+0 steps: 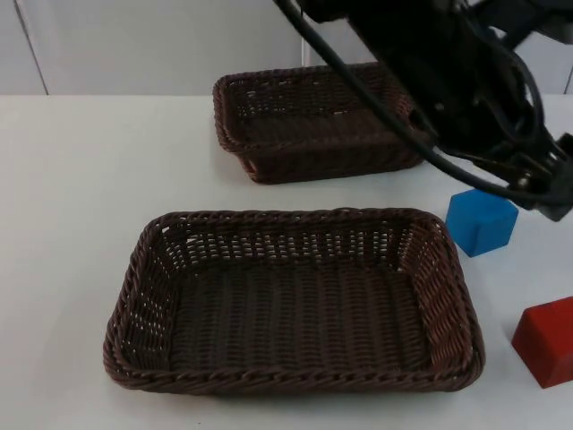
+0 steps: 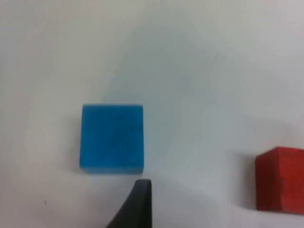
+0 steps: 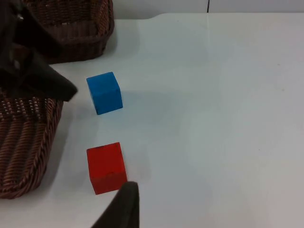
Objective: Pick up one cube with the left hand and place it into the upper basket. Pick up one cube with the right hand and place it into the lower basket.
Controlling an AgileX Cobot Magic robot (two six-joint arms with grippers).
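A: Left end effector (image 1: 546,193) hovers just above the blue cube (image 1: 482,221); finger spread: cannot tell.
B: Blue cube on table (image 1: 72,197), right of lower basket (image 1: 294,300). Red cube (image 1: 548,340) nearer front. Upper basket (image 1: 309,121) behind.

Dark woven wicker baskets (image 1: 295,305), matt smooth cubes (image 2: 112,137), white table (image 1: 72,179)
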